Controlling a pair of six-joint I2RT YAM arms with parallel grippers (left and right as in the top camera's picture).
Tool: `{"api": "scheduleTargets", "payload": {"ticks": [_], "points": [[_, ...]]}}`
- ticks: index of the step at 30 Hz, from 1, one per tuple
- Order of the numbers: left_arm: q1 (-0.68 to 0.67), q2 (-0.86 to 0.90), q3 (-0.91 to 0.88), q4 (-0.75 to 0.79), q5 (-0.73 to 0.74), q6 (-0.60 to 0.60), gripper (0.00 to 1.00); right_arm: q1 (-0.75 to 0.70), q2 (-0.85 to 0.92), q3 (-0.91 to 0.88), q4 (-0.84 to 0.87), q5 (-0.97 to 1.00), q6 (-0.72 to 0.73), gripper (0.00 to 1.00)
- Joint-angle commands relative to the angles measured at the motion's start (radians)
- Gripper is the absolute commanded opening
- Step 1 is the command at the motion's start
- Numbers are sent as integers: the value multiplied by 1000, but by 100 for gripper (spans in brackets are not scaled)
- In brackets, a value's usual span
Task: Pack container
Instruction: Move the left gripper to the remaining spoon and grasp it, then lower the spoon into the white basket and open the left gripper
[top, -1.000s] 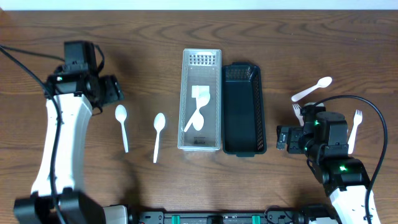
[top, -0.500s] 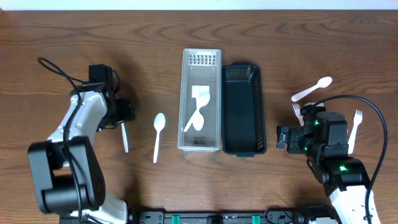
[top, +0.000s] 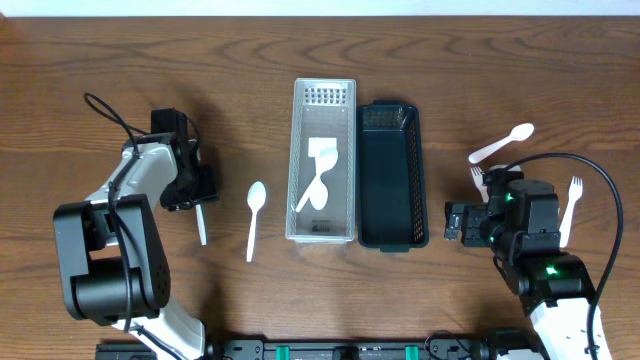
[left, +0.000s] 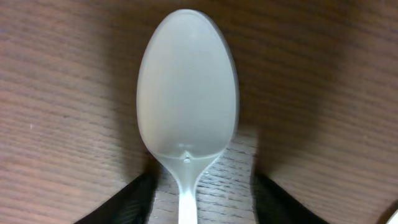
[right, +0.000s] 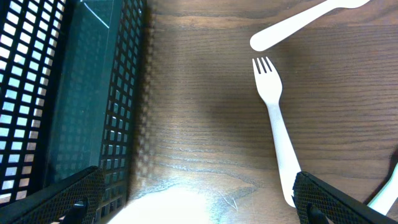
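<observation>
White plastic spoon (left: 186, 93) is lying flat on the wooden surface (top: 100, 60), well left of the clear container (top: 297, 160) — I'm straddling its neck with the left gripper (top: 190, 187), fingers (left: 127, 202) spread to either side, not yet pinching. I'm judging the squeeze should land centred on that narrow neck so the spoon isn't twisting out. Its long axis is running far-to-near — bowl pointing away, handle trailing toward the near edge. Right gripper (right: 199, 196) is hanging released, holding nothing.
</observation>
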Motion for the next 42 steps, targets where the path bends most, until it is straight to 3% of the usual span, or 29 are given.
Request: {"api": "scheduleTargets", "payload": {"ticks": [1, 17, 21, 30, 34, 38, 42], "points": [[-2, 43, -8, -4, 4, 23, 43, -11, 0, 19, -1, -7, 11, 99], [-2, 43, -7, -19, 3, 22, 21, -11, 0, 19, -2, -7, 11, 99], [-2, 43, -7, -22, 3, 22, 6, -11, 0, 19, -2, -7, 11, 99], [-27, -27, 102, -150, 3, 13, 6, -11, 0, 19, -1, -7, 11, 99], [-107, -148, 232, -265, 3, -1, 6, -11, 0, 19, 0, -7, 11, 99], [-270, -275, 393, -368, -2, -25, 6, -11, 0, 19, 0, -7, 11, 99], [-450, -330, 461, -364, -6, -98, 6, -11, 0, 19, 8, -7, 11, 99]]}}
